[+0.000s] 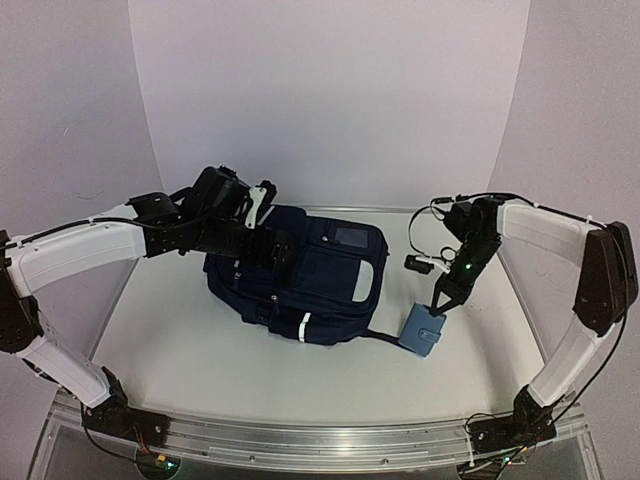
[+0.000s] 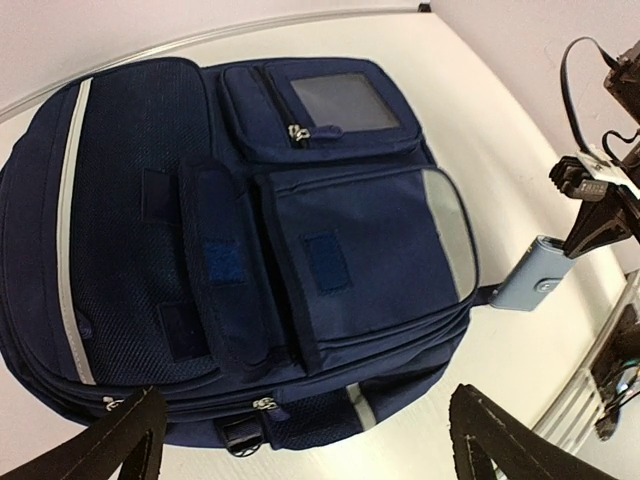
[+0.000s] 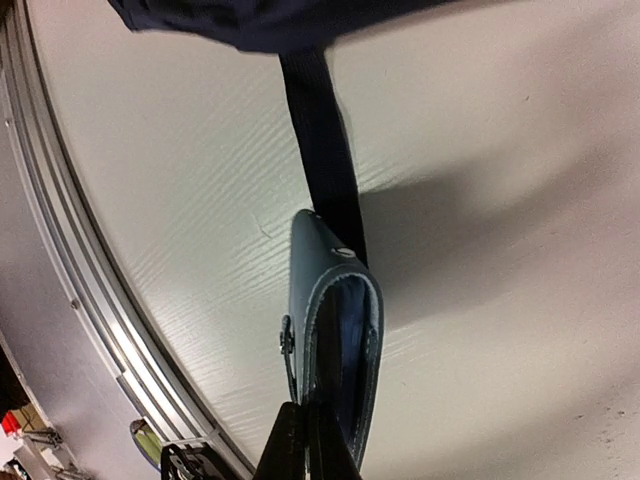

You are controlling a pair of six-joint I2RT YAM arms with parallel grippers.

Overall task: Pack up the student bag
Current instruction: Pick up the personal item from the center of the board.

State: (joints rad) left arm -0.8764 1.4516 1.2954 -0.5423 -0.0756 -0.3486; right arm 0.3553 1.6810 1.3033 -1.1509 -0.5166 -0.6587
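Top external view: student bag [image 1: 300, 270] flat on the table [image 1: 180, 350], pockets seemingly zipped. Pickup step — right gripper [image 1: 441, 297] clamped shut on the small blue pouch [image 1: 424, 331], beside the strap [image 3: 320, 130]. Left gripper [image 2: 310, 400] spread wide above the bag, empty. Next, probably — lift the pouch.

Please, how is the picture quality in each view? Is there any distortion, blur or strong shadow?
Top external: soft, even light; the table edges bow from the wide lens. Left wrist: strong barrel distortion, the student bag bulges, and its grey panel looks washed out. Right wrist: fairly sharp on the small blue pouch, which throws a broad soft shadow rightward on the table.
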